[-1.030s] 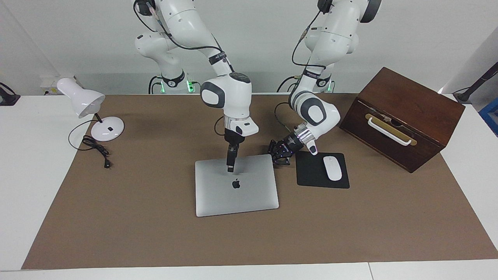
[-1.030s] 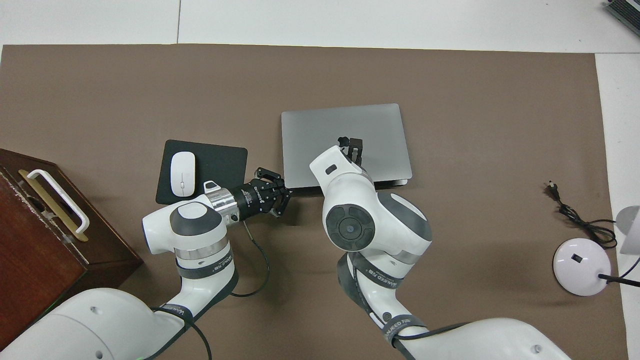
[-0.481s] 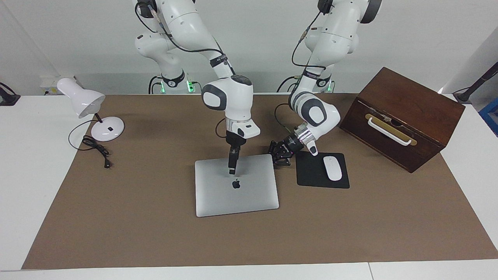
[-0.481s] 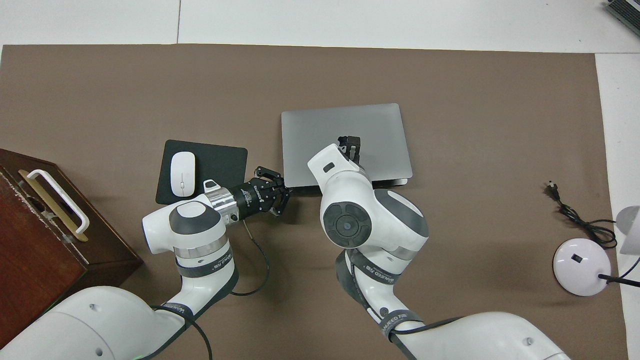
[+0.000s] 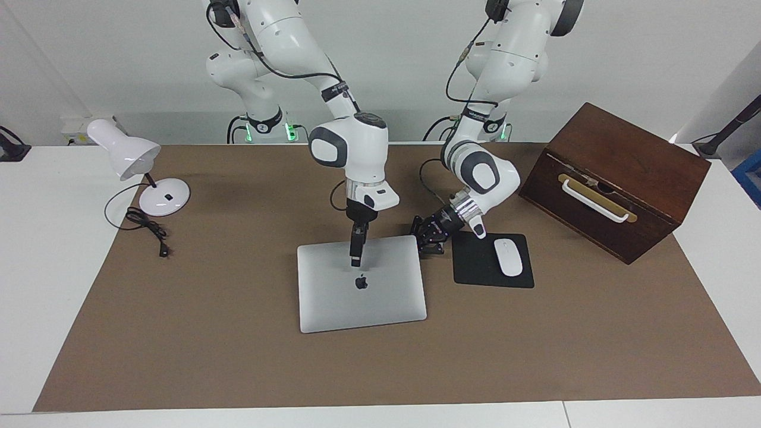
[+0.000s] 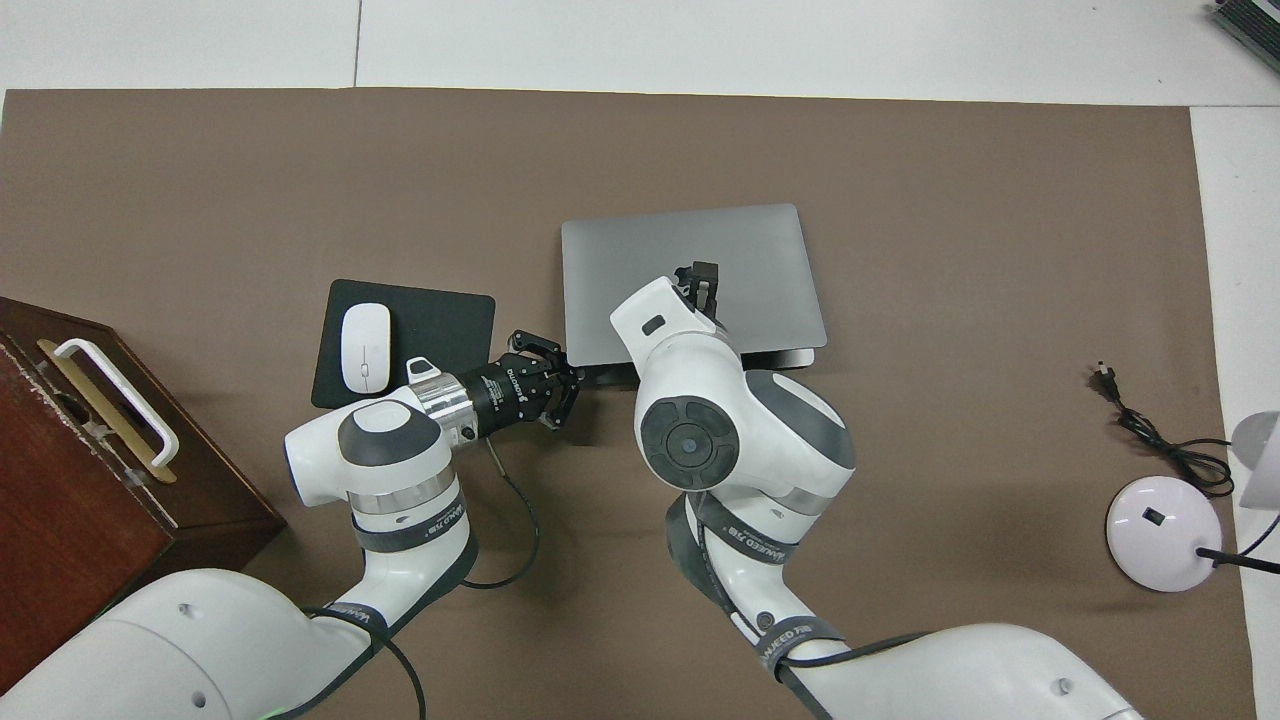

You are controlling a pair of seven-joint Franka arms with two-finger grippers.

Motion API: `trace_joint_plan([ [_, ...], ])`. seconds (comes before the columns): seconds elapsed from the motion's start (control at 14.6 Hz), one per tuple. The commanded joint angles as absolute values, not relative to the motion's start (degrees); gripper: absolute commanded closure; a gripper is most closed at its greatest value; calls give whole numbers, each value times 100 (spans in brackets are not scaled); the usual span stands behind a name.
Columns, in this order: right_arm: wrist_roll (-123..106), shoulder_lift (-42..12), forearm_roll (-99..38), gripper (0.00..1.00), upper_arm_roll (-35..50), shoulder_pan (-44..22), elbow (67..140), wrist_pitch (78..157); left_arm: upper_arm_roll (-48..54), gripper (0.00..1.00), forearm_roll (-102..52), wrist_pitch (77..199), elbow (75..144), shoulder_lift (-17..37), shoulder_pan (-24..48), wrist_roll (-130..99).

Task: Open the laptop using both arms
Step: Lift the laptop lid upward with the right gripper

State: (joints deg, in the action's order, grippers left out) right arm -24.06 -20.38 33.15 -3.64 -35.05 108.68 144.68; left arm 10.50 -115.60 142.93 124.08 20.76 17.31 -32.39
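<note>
The silver-grey laptop (image 5: 361, 291) (image 6: 640, 260) lies on the brown mat, apple logo up. Its lid stands a crack above the base along the edge nearer to the robots. My left gripper (image 5: 421, 236) (image 6: 568, 378) lies low and shut, its tips at that edge's corner beside the mouse pad. Whether they sit under the lid I cannot tell. My right gripper (image 5: 354, 260) (image 6: 706, 276) points straight down, open, with its tips on the lid just above the logo.
A black mouse pad (image 5: 475, 270) with a white mouse (image 5: 508, 257) lies beside the laptop, toward the left arm's end. A brown wooden box (image 5: 615, 178) stands past it. A white desk lamp (image 5: 140, 160) and its cable sit at the right arm's end.
The left gripper has stayed at the laptop's corner and the lid's edge there has risen a little. The right gripper has shifted slightly along the lid, still pointing down.
</note>
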Motion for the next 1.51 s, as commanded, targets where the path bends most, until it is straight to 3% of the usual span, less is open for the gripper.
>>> trace_joint_plan([
  [0.0,-2171,-2162,3551,0,-352,-3445,10565,14405,1011,100,-11689,14493,12173,2584,1626,-2909],
  [1.44,-2241,-2294,3577,0,-352,-3278,9765,13975,1002,100,-11689,14493,12173,2584,1626,-2909],
])
